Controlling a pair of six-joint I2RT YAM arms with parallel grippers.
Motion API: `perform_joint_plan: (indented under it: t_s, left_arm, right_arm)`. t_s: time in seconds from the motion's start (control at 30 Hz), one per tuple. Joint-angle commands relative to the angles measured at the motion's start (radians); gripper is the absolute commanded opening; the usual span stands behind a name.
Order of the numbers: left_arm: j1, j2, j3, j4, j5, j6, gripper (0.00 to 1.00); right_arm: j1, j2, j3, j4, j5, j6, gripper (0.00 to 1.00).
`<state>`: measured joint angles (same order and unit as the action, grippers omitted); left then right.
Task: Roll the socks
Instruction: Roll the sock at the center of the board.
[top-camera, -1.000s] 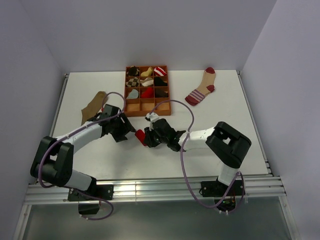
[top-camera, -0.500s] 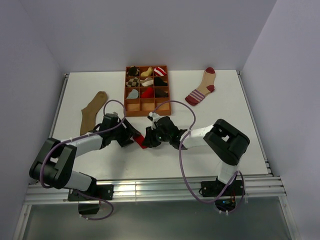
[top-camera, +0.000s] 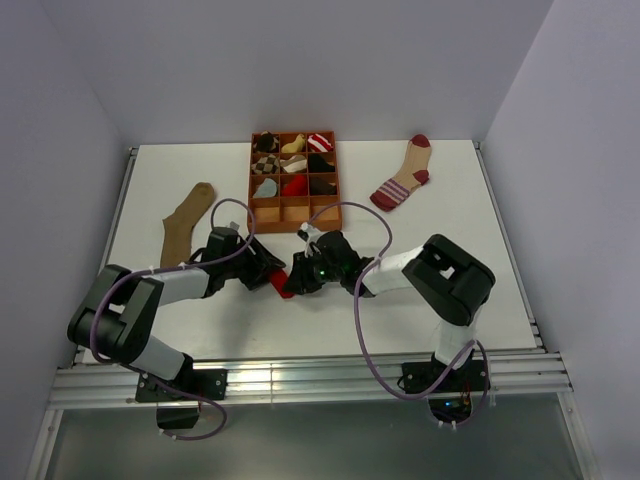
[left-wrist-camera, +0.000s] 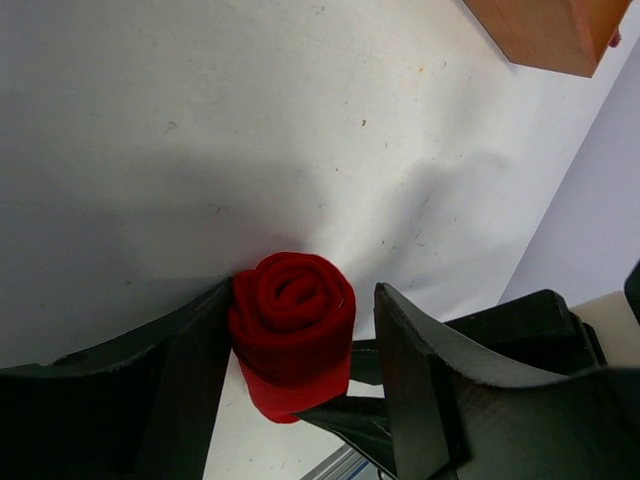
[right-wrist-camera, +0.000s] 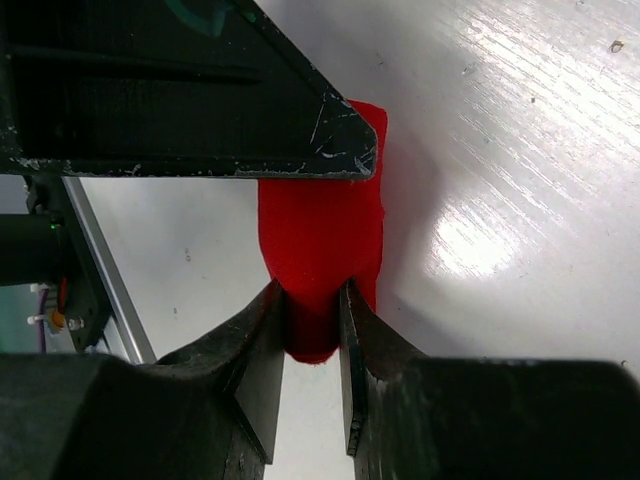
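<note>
**Colour and pattern findings**

The red sock (left-wrist-camera: 292, 335) is solid red wherever its surface shows. The brown sock (top-camera: 184, 222) is plain brown. The beige sock (top-camera: 403, 175) has a maroon toe, heel and stripes. The tray (top-camera: 296, 213) is orange-brown. Its bundles (top-camera: 265, 165) are checkered, black, light blue, cream and red, and one is red-and-white striped. The table (top-camera: 480, 260) is white. The arms (top-camera: 175, 282) are black with white sections. The cables (top-camera: 365, 330) are purple.

red sock (left-wrist-camera: 292, 330) rolled tight, near centre; brown sock (top-camera: 186, 217) flat at left; striped sock (top-camera: 404, 175) flat far right.
</note>
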<state>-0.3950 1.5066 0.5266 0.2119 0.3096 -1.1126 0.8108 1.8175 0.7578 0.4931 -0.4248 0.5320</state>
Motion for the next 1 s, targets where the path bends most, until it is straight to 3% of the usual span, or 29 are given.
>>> perform_joint_plan:
  t_s: [0.0,0.23,0.43,0.53,0.63,0.67,0.77,0.87,0.97]
  left_arm:
    - [-0.004,0.055,-0.046,-0.019,-0.018,0.033,0.64]
    - [-0.005,0.058,-0.106,0.006,-0.003,0.020,0.67]
    - [-0.018,0.081,-0.091,0.003,-0.001,0.017,0.59]
    - [-0.031,0.095,-0.077,-0.012,-0.015,0.026,0.50]
    - [-0.034,0.113,-0.066,-0.032,-0.018,0.033,0.36]
    - [-0.033,0.118,-0.063,-0.039,-0.020,0.033,0.27]
    - [-0.034,0.129,-0.045,-0.063,-0.029,0.043,0.10]
    - [-0.034,0.121,-0.019,-0.109,-0.041,0.050,0.01]
    - [-0.034,0.096,0.025,-0.178,-0.066,0.063,0.00]
  right_arm:
    - [-0.002,0.048,-0.041,-0.081,-0.054,0.023,0.04]
    - [-0.050,0.057,-0.066,-0.018,-0.103,0.072,0.04]
    - [-0.056,0.095,-0.063,0.019,-0.127,0.128,0.05]
    - [-0.058,0.106,-0.054,0.015,-0.124,0.129,0.07]
    - [-0.058,0.105,-0.046,-0.007,-0.111,0.122,0.10]
    - [-0.058,0.095,-0.046,-0.011,-0.105,0.118,0.11]
    - [-0.058,0.063,-0.041,-0.042,-0.083,0.105,0.20]
    - [-0.059,0.005,-0.037,-0.106,-0.046,0.082,0.42]
    - [-0.058,-0.071,-0.028,-0.178,0.003,0.056,0.53]
